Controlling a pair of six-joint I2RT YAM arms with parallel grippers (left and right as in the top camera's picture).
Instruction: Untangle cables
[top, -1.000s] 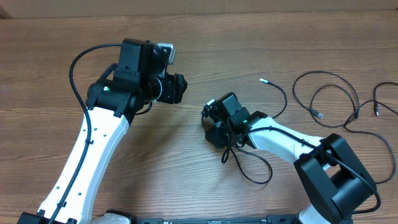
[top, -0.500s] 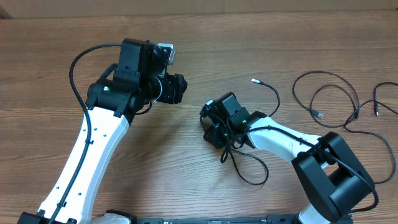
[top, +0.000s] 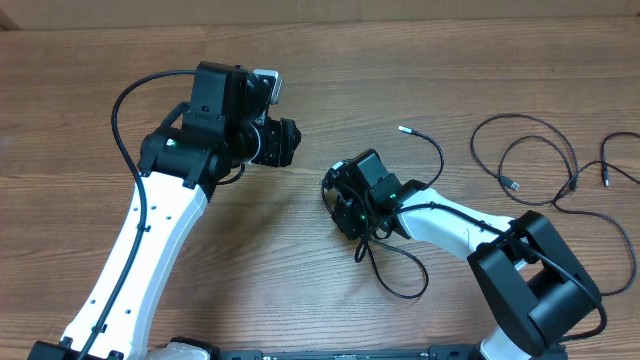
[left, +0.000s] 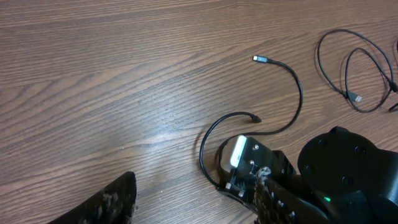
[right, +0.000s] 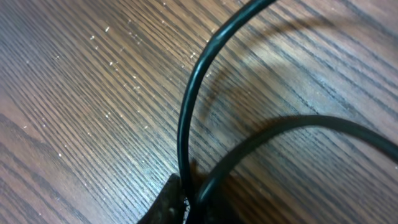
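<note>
1. Overhead: the right gripper (top: 340, 208) is clenched on the held cable (top: 441, 160) at mid-table, its silver tip lying free. The loose cables (top: 545, 150) lie well apart at the right. The left gripper (top: 285, 143) hangs clear; its fingers are part open. Count: two arms, one held cable, at least two loose cables.
2. Left wrist: the held cable (left: 264, 60) curls beside the right gripper (left: 239, 174). Risk: the loop snags on it.
3. Right wrist: two strands cross at the finger (right: 165, 206). Risk: pinching both tightens the tangle.

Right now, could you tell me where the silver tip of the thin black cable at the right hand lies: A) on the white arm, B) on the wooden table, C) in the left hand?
B: the thin black cable ends with its silver tip on the wooden table.
</note>
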